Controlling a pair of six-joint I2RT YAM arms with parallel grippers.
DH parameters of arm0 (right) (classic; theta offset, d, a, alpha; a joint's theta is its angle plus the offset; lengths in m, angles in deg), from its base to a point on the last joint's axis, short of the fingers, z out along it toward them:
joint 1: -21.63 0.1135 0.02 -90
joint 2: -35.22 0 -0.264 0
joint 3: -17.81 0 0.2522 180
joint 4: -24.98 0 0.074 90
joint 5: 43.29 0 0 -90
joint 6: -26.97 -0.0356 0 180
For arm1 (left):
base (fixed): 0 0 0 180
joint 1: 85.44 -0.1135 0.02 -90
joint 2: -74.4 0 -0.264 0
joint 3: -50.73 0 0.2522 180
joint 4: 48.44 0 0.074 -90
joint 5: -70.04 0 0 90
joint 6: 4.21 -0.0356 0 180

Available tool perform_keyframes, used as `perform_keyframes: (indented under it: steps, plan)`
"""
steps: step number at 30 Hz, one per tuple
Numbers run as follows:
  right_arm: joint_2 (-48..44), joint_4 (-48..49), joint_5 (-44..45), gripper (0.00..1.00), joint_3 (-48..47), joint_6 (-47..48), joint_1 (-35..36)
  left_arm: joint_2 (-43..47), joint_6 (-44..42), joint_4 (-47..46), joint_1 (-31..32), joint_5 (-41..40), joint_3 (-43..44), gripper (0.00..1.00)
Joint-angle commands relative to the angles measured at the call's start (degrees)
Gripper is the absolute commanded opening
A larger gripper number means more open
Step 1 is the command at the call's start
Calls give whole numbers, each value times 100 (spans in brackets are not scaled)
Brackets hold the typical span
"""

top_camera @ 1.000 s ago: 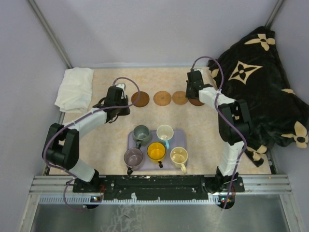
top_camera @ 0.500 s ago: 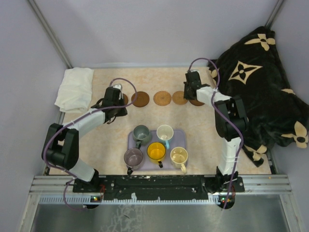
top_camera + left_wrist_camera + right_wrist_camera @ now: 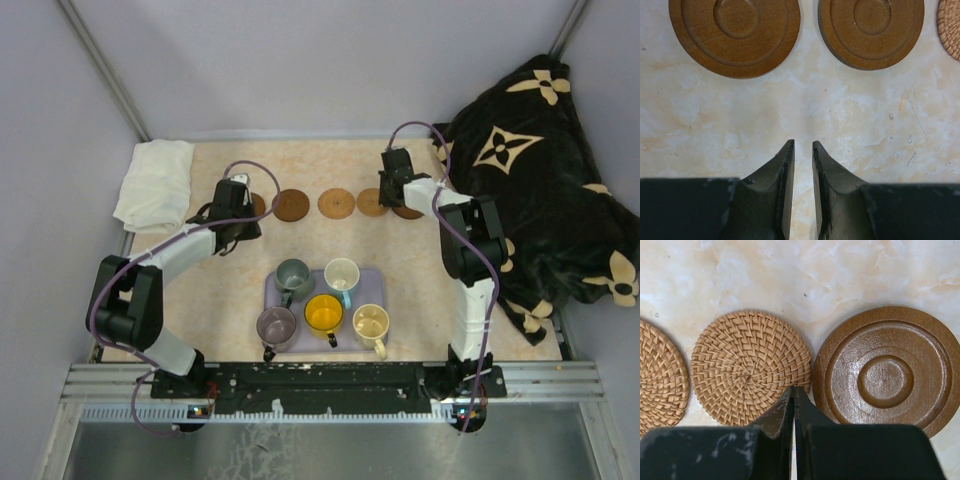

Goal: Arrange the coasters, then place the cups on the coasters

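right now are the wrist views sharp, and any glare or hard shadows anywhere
Right wrist view: woven coaster and ringed wooden coaster crisp, the dark fingers near the lens softer, no glare. Left wrist view: two wooden coasters sharp, cut off by the top edge, shadows faint. Top view: even, soft light, small shadows by the cups, bright patches on the metal panel at the bottom.

Pale lavender walls [image 3: 300,60] are closing in a marbled cream table [image 3: 210,290]. A white cloth [image 3: 155,185] is lying at its far left corner, and a black flower-patterned blanket [image 3: 545,170] is slumping over its right edge.
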Motion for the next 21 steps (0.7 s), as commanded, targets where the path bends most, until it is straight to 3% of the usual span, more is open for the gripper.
perform_keyframes:
  steps: [1,21]
  plan:
    - [-61,48,199,0,-174,106,10,-34,73,-18,-44,42,82,27]
    - [-107,59,523,0,-73,127,-47,-119,96,-18,-59,71,88,27]
